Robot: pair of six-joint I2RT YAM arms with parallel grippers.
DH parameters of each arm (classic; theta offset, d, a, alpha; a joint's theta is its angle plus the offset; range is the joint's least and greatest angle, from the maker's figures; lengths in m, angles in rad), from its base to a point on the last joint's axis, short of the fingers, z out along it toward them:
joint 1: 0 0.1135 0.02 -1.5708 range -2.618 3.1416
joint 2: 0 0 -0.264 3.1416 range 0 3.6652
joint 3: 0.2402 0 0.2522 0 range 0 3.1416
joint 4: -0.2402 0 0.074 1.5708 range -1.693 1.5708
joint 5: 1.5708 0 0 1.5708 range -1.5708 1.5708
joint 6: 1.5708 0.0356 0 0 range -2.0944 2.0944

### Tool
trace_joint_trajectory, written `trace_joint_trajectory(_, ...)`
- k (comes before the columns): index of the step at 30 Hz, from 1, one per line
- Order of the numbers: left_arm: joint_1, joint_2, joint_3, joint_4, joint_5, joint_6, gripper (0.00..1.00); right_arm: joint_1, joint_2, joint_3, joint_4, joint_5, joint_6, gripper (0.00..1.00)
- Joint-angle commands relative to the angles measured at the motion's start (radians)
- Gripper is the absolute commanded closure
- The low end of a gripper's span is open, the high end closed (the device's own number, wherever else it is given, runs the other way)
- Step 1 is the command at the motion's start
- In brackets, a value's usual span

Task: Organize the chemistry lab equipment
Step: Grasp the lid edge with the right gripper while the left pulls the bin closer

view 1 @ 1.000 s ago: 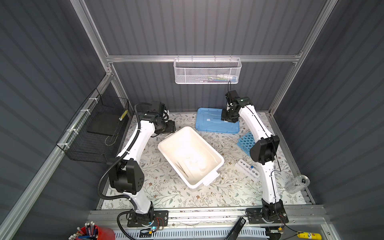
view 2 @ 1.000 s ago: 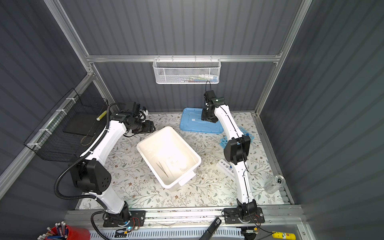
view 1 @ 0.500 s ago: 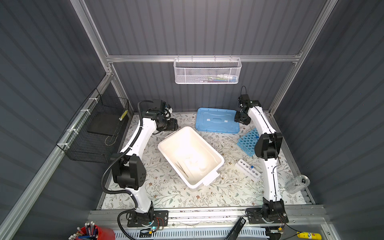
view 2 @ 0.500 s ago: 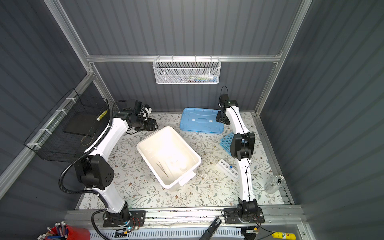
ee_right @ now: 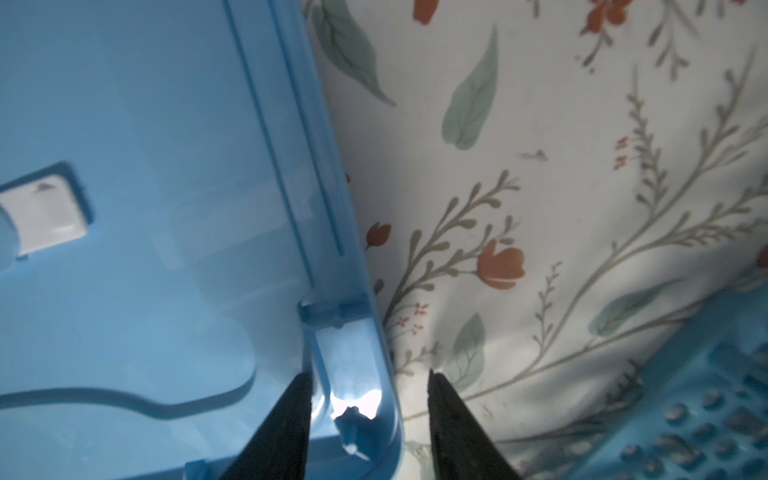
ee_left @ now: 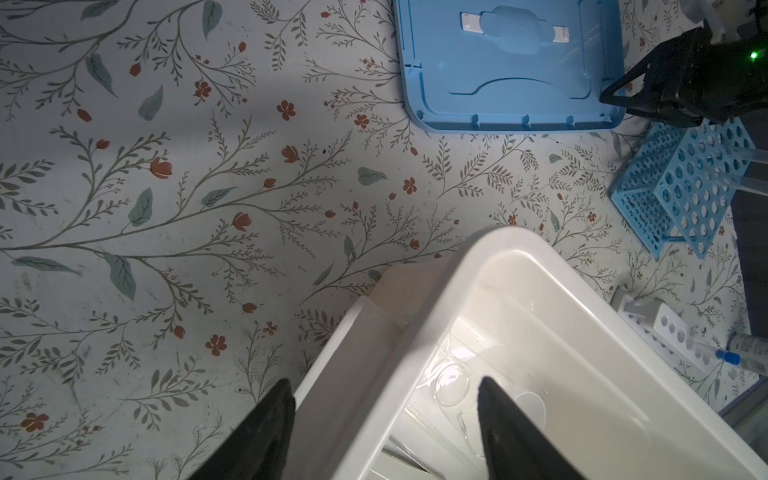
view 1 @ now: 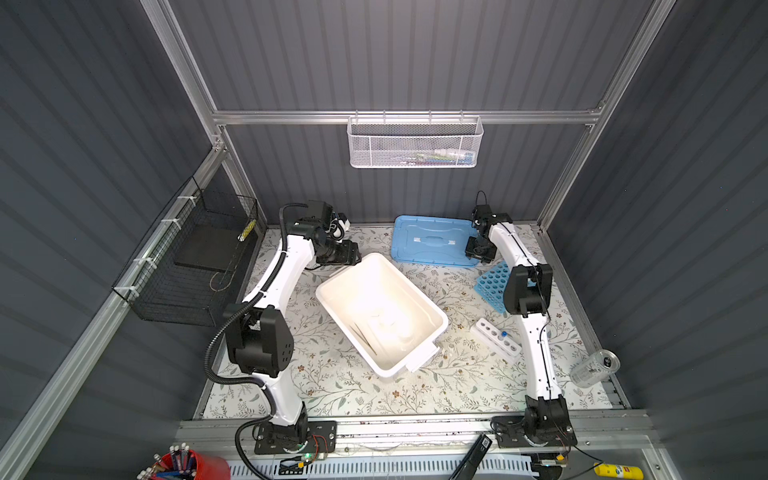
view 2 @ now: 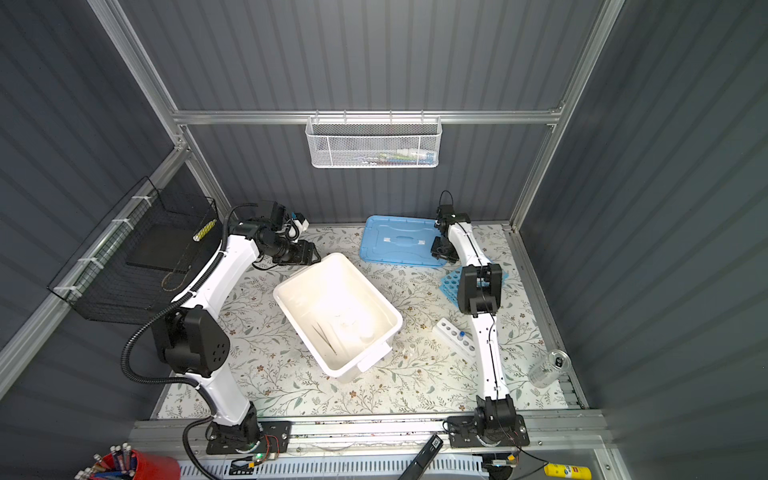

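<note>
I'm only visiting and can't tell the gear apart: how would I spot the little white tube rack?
Find the big white bin in the middle of the flowered table. Just right of it lies the small white rack. Unlike the many-holed blue rack behind it, it is white with one row of holes.

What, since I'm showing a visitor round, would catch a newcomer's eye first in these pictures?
The big white plastic bin sits askew mid-table, clear glass dishes and thin dark rods inside, the left end effector open astride its rim. At the back the light-blue plastic lid lies flat, the right end effector open astride its edge.
</note>
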Motion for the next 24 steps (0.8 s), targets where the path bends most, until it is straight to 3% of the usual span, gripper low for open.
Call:
trace_joint_trajectory(1, 0.004, -0.035, -0.003, -0.057, 0.026, 0.040, 0.29, -0.020, 0.022, 0.030, 0.003, -0.013, 0.001, 0.52)
trace_joint_trajectory(14, -0.002, -0.032, -0.061, -0.133, 0.018, 0.093, 0.30, -0.023, 0.072, 0.055, 0.011, -0.032, -0.001, 0.53)
trace_joint_trajectory(24, -0.002, 0.029, -0.074, -0.211, -0.063, 0.077, 0.43, -0.015, 0.078, 0.044, 0.011, -0.054, 0.014, 0.76)
